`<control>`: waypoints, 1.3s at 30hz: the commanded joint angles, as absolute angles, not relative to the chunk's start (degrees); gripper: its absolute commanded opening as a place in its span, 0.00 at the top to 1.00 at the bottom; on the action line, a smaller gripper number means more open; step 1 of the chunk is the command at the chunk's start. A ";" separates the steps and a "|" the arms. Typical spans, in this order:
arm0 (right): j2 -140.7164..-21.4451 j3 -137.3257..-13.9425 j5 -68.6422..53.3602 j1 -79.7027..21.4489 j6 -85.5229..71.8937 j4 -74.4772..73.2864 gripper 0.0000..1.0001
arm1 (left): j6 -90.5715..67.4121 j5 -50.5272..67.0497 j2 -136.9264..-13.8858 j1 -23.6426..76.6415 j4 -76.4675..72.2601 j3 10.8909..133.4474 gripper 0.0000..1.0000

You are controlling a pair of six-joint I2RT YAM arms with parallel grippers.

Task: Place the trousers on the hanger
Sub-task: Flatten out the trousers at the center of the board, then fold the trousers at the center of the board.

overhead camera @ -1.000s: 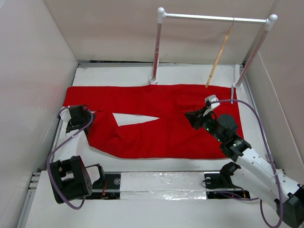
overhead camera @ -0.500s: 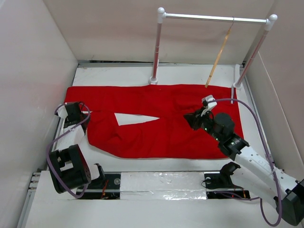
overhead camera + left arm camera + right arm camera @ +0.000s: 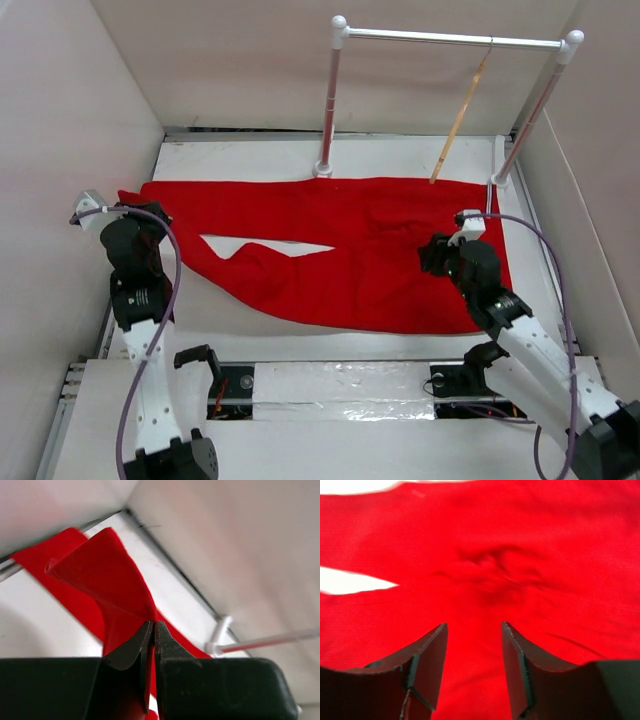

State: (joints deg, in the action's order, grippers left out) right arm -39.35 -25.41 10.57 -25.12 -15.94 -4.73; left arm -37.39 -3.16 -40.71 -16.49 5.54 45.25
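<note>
The red trousers (image 3: 340, 250) lie spread across the table, legs to the left. My left gripper (image 3: 158, 214) is raised at their left end and shut on a fold of one leg; in the left wrist view the jaws (image 3: 152, 626) pinch red cloth (image 3: 100, 575) that hangs in a peak. My right gripper (image 3: 428, 254) hovers open over the waist part, and the right wrist view shows its fingers (image 3: 472, 630) apart above wrinkled fabric (image 3: 490, 570). The wooden hanger (image 3: 460, 115) hangs bare on the rail.
The white clothes rail (image 3: 450, 38) stands at the back right on two posts (image 3: 328, 110), and part of it shows in the left wrist view (image 3: 220, 632). White walls close in the table on the left, back and right. A foil-covered strip (image 3: 340, 385) runs along the near edge.
My left gripper shut on the leg end and rose to the left, dragging that fabric along. My right gripper opened and moved down and a little to the right, still over the cloth.
</note>
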 commanded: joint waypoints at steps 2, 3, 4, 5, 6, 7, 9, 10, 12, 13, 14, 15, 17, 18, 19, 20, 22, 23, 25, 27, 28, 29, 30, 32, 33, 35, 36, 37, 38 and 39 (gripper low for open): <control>-47.35 -24.79 6.87 -18.47 -20.30 -2.39 0.51 | -34.63 -0.27 -34.38 -14.77 6.59 46.67 1.00; -49.20 -24.26 5.20 -15.50 -20.91 -0.98 0.51 | -34.19 -0.26 -31.84 -14.77 6.50 46.50 1.00; -53.13 -23.91 0.84 -13.99 -21.96 1.12 0.52 | -33.75 -0.26 -30.60 -13.11 6.42 46.06 1.00; -55.17 -23.56 -2.17 -12.84 -22.58 5.75 0.53 | -33.40 -0.26 -29.19 -12.40 6.42 45.79 1.00; -57.46 -23.47 -4.37 -11.88 -23.37 8.15 0.53 | -33.14 -0.26 -26.83 -11.87 6.50 45.44 1.00; -62.35 -23.90 -8.05 -11.34 -24.68 10.09 0.54 | -32.87 -0.26 -25.94 -11.34 6.76 45.18 1.00; -67.74 -25.92 -9.66 -11.34 -25.49 12.65 0.55 | -31.56 0.52 -24.53 -9.50 7.47 45.00 1.00; -73.33 -28.45 -10.45 -11.34 -26.36 14.31 0.55 | -30.16 2.18 -24.35 -7.84 7.64 44.48 1.00; -78.46 -30.66 -11.07 -11.34 -27.59 16.42 0.55 | -28.31 3.51 -24.34 -5.99 7.47 43.86 1.00; -80.92 -31.80 -11.51 -11.34 -28.82 17.39 0.56 | -27.52 4.04 -24.43 -5.28 7.91 43.68 1.00; -83.21 -34.34 -11.60 -11.34 -29.35 18.71 0.56 | -26.90 4.39 -24.26 -4.58 8.17 43.59 1.00; -87.15 -35.67 -11.60 -11.34 -29.88 19.76 0.56 | -25.24 4.74 -23.82 -3.18 8.35 43.33 1.00; -90.86 -38.22 -11.51 -11.34 -31.20 23.18 0.57 | -24.53 5.53 -23.47 -1.50 8.79 43.24 1.00; -93.66 -40.23 -11.51 -11.34 -31.55 24.51 0.57 | -24.00 6.06 -23.12 -0.54 8.70 43.16 1.00; -94.74 -40.95 -12.64 -11.34 -31.55 26.26 0.58 | -23.12 6.33 -23.03 1.21 8.79 43.15 1.00; -95.53 -41.31 -13.79 -10.82 -30.68 30.19 0.58 | -22.68 6.24 -23.03 2.19 9.05 43.33 1.00; -95.63 -41.49 -16.16 -10.81 -29.63 33.21 0.52 | -21.37 6.07 -22.68 4.82 9.58 43.51 1.00; -95.10 -41.48 -17.04 -10.20 -27.62 35.14 0.50 | -21.10 5.89 -22.50 5.53 9.75 43.59 1.00; -93.35 -42.97 -18.54 -9.58 -24.97 33.41 0.43 | -20.57 5.97 -21.98 6.76 10.02 43.77 1.00; -91.42 -44.55 -19.51 -8.79 -20.05 24.91 0.40 | -20.13 5.89 -21.45 8.52 10.46 44.03 1.00; -90.10 -44.13 -19.95 -8.09 -18.12 22.70 0.36 | -20.04 5.54 -21.18 9.13 10.55 44.12 1.00; -85.74 -42.64 -19.26 -7.48 -17.84 20.07 0.35 | -19.78 5.19 -21.01 9.66 10.72 44.12 1.00; -82.74 -40.54 -18.03 -6.95 -18.10 19.17 0.34 | -19.69 4.92 -20.48 10.54 11.16 44.21 1.00; -73.45 -33.45 -10.60 -5.63 -21.25 15.24 0.37 | -19.60 4.40 -19.95 11.16 11.25 44.38 1.00; -71.04 -31.31 -8.11 -5.63 -22.75 14.16 0.45 | -19.60 4.13 -19.60 11.68 11.51 44.38 1.00; -68.13 -26.74 -4.41 -5.02 -25.29 12.76 0.52 | -19.60 3.87 -19.25 12.30 11.69 44.38 1.00; -67.16 -26.02 -3.61 -5.01 -26.10 11.79 0.56 | -19.69 3.69 -19.07 12.83 11.78 44.47 1.00; -67.32 -25.49 -2.82 -5.01 -26.80 11.08 0.59 | -19.60 3.52 -18.99 12.83 11.86 44.47 1.00; -67.85 -25.23 -2.73 -4.23 -27.68 10.64 0.59 | -19.60 3.34 -18.90 12.83 11.95 44.47 1.00; -68.90 -25.49 -3.86 -3.26 -27.86 9.76 0.62 | -19.60 3.25 -18.64 12.83 12.04 44.39 1.00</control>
State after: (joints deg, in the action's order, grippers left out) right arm -66.52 -26.85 -7.31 -4.60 -25.17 15.07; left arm -20.53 4.01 -19.55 12.43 13.69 43.07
